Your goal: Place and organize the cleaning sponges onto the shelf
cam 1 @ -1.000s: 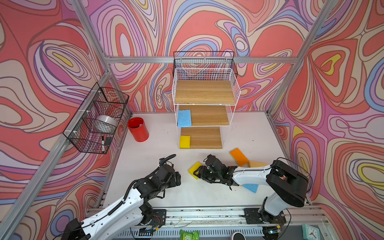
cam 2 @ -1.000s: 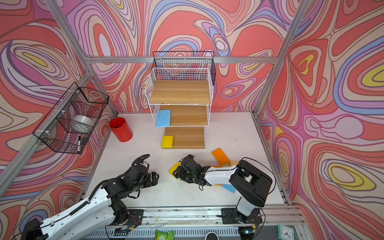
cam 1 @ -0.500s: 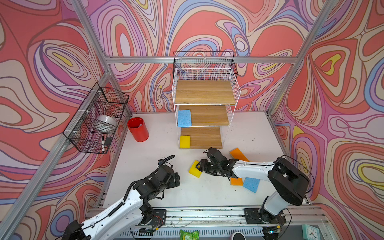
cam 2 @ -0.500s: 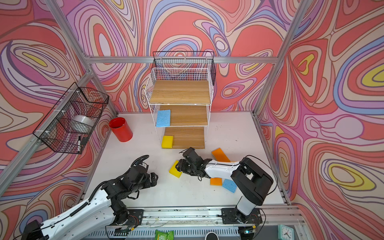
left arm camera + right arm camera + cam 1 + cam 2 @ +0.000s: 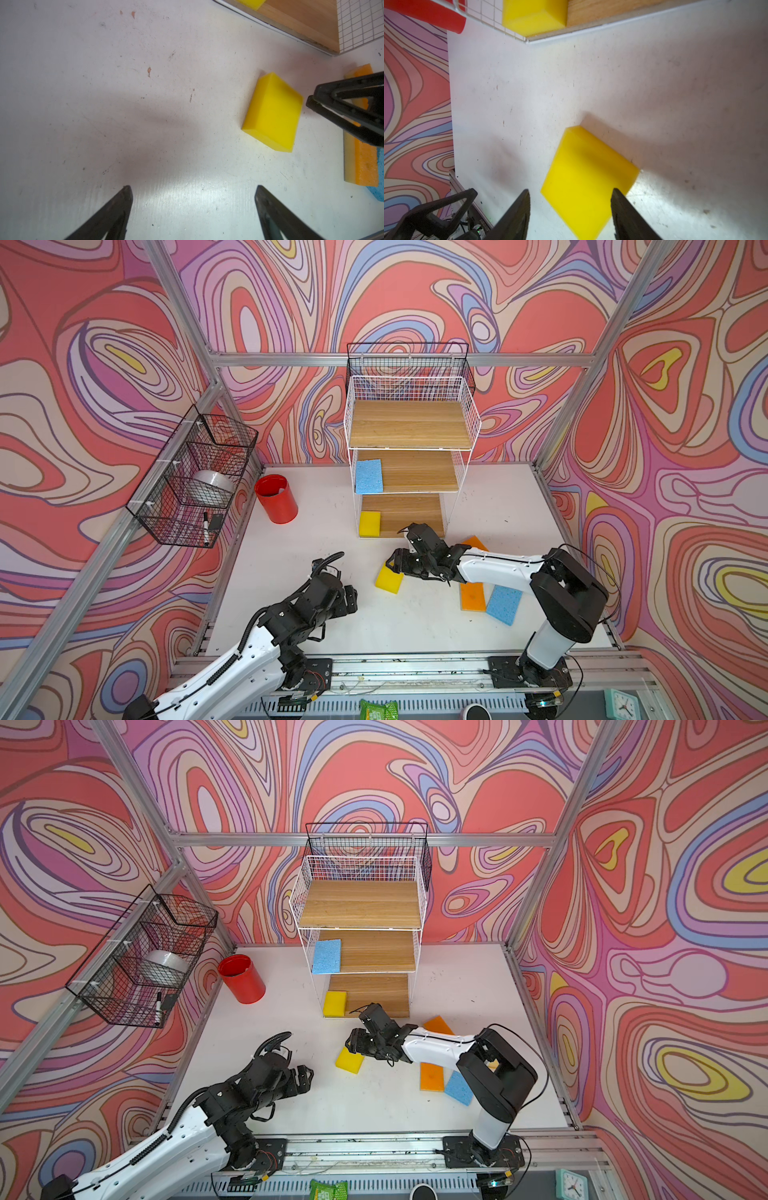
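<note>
The shelf (image 5: 409,429) stands at the back with a blue sponge (image 5: 368,476) on its middle board and a yellow sponge (image 5: 369,523) on the bottom board. On the table lie a yellow sponge (image 5: 389,580) (image 5: 589,176), an orange sponge (image 5: 472,596), a blue sponge (image 5: 503,605) and another orange sponge (image 5: 476,541) behind the right arm. My right gripper (image 5: 395,564) (image 5: 570,190) hovers open just over the loose yellow sponge, with its fingers over the back right corner and gripping nothing. My left gripper (image 5: 351,599) (image 5: 193,191) is open over bare table, to the left of that sponge.
A red cup (image 5: 276,498) stands left of the shelf. A black wire basket (image 5: 195,477) hangs on the left wall and another (image 5: 407,360) hangs behind the shelf top. The metal rail (image 5: 407,668) runs along the table's front edge.
My right arm has swung toward the shelf, uncovering the orange and blue sponges on the table. The loose yellow sponge has turned and shifted slightly. The left arm has hardly moved.
</note>
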Controlling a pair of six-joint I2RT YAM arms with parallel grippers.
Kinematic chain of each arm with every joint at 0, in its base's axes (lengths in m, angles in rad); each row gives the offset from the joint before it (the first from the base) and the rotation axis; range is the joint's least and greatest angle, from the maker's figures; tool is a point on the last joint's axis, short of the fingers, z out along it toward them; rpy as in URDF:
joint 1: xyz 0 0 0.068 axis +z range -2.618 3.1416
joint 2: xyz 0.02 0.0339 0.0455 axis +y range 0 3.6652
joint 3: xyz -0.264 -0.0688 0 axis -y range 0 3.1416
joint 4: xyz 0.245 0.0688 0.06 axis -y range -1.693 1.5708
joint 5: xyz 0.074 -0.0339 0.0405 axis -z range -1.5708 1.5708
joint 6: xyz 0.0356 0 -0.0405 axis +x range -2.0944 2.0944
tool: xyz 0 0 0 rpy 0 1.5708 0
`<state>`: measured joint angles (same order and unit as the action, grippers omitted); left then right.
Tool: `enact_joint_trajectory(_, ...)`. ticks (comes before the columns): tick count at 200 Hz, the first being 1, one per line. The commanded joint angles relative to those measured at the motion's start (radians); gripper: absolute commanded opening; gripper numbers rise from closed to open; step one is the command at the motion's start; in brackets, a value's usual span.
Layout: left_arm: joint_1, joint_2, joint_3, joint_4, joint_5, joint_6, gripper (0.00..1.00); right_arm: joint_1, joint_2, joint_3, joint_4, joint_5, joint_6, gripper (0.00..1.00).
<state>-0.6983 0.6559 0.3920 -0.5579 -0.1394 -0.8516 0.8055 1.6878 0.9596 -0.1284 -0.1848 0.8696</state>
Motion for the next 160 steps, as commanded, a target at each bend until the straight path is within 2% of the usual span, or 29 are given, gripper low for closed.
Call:
enact_joint_trajectory(1,0.009,-0.001,-0.005,-0.031,-0.013,0.021,0.94,-0.002,-0.082,-0.052,-0.039,0.007,0.026,0.61)
enact_joint_trajectory(30,0.018,0.007,-0.001,0.009,0.025,0.044,0.96,0.003,-0.159,-0.202,0.081,-0.060,0.132,0.53)
enact_joint_trajectory(66,0.020,-0.055,-0.065,0.209,0.156,0.137,1.00,0.068,-0.148,-0.236,0.138,-0.106,0.158,0.54)
enact_joint_trajectory(109,0.064,-0.084,-0.135,0.410,0.261,0.041,1.00,0.099,-0.134,-0.259,0.205,-0.104,0.199,0.55)
enact_joint_trajectory(138,0.156,-0.022,-0.159,0.510,0.388,-0.006,1.00,0.098,-0.128,-0.262,0.233,-0.091,0.204,0.53)
enact_joint_trajectory(160,0.238,0.013,-0.182,0.598,0.491,-0.040,1.00,0.097,-0.103,-0.249,0.244,-0.097,0.208,0.46)
